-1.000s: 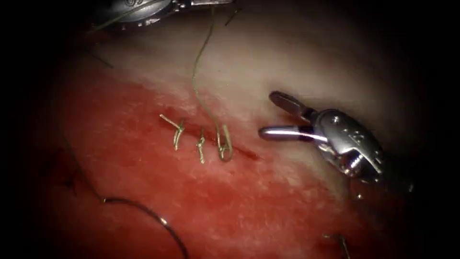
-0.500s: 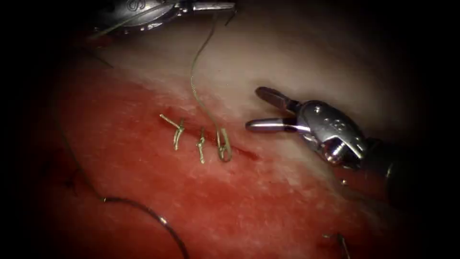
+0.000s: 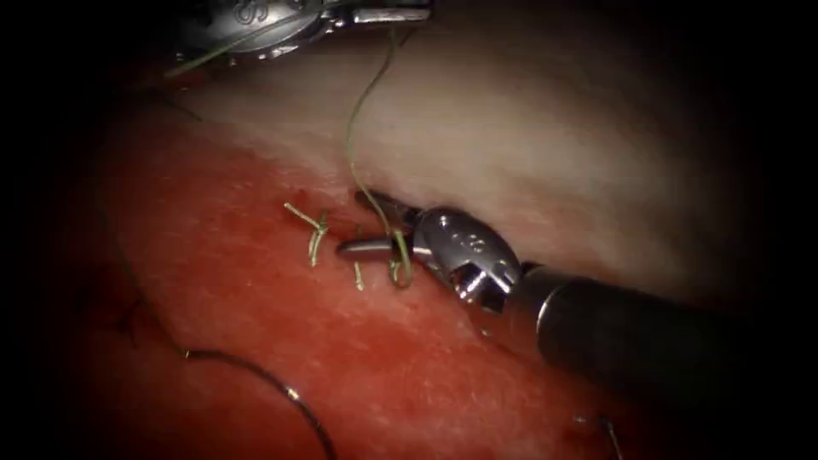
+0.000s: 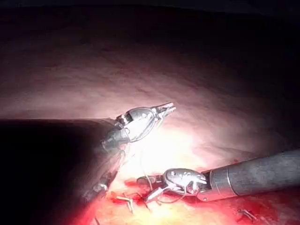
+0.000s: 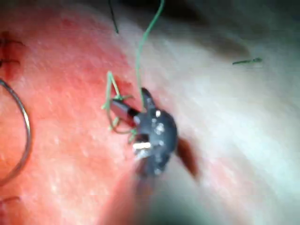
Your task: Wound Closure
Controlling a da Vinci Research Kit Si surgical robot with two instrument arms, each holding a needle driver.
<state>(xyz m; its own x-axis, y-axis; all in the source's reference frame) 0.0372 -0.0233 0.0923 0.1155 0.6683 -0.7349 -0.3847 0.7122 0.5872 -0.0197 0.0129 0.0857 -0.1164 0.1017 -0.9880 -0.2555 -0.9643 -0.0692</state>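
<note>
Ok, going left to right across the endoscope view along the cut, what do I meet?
Short pale thread ends of the left stitch → short thread end of the middle stitch → green thread rising from the third stitch, between the open jaws → right arm's silver hand → its dark shaft.

Right arm's tool [image 3: 375,226]: polished metal head, bright glints on its fingers [image 3: 362,247]; shaft [image 3: 630,336] behind it dark, matt, smooth.
Left arm's tool [image 3: 400,14]: shiny silver metal, glossy.
Tissue [image 3: 528,136]: pale upper part soft, matt, faintly grainy; lower part wet and glistening under red fluid [image 3: 409,358], with a rough speckled surface.
Thread [image 3: 362,111]: thin pale green strand, smooth, slightly shiny.
Cut ends of thread [image 3: 313,234]: short stiff pale green pieces, same finish.
Needle [image 3: 256,375]: thin dark metal wire, smooth, with one small glint.
</note>
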